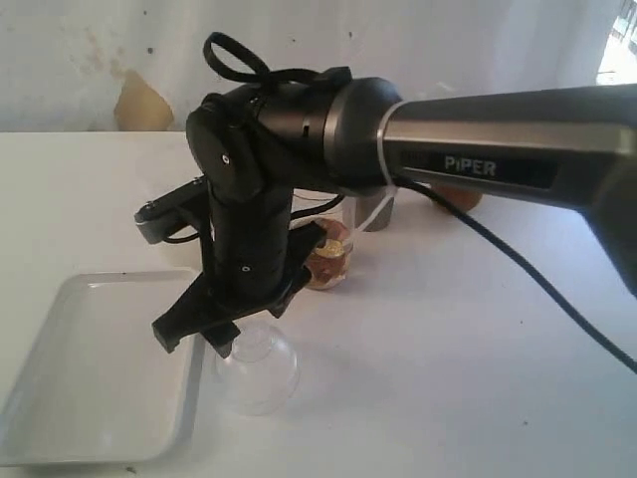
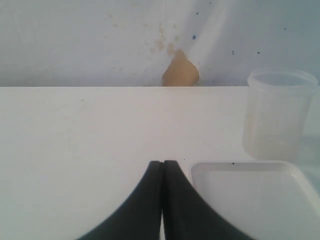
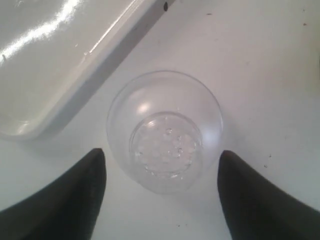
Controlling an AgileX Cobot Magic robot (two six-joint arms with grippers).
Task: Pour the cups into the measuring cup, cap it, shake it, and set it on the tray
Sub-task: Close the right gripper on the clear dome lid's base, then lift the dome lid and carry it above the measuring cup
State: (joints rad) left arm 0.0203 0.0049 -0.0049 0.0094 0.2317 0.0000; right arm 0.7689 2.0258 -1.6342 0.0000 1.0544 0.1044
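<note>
**Exterior view.** A dark robot arm reaches in from the right across a white table [image 1: 478, 329] and points straight down. Its right end effector [image 1: 224, 334] hangs just above a clear dome lid [image 1: 261, 370]. The lid rests on the table just beside the right edge of a shallow white tray [image 1: 90, 378]. Behind the arm stand a clear glass with brown contents and, further back, a steel tumbler [image 1: 378, 212] and a brown wooden cup, all partly hidden. The measuring cup is probably behind the arm as well, but it cannot be made out from here.

**Left wrist view.** The left end effector [image 2: 162, 200] is clenched on nothing, its two dark jaws pressed flat together well above the table. I judge it is parked there so the other arm has room to work. Ahead lies one corner of the tray [image 2: 245, 195]. Just beyond that corner the measuring cup [image 2: 277, 117] stands upright with its mouth uncovered.

**Right wrist view.** Looking straight down, the dome lid [image 3: 165, 130] sits centred between the two dark fingers [image 3: 70, 200] of the right end effector [image 3: 162, 155]. They are spread wide, one on each side, and grip nothing. A long edge of the tray [image 3: 50, 65] runs close by. This straddling stance suits closing on the lid, so the step in hand looks like fetching it to cap the measuring cup.
</note>
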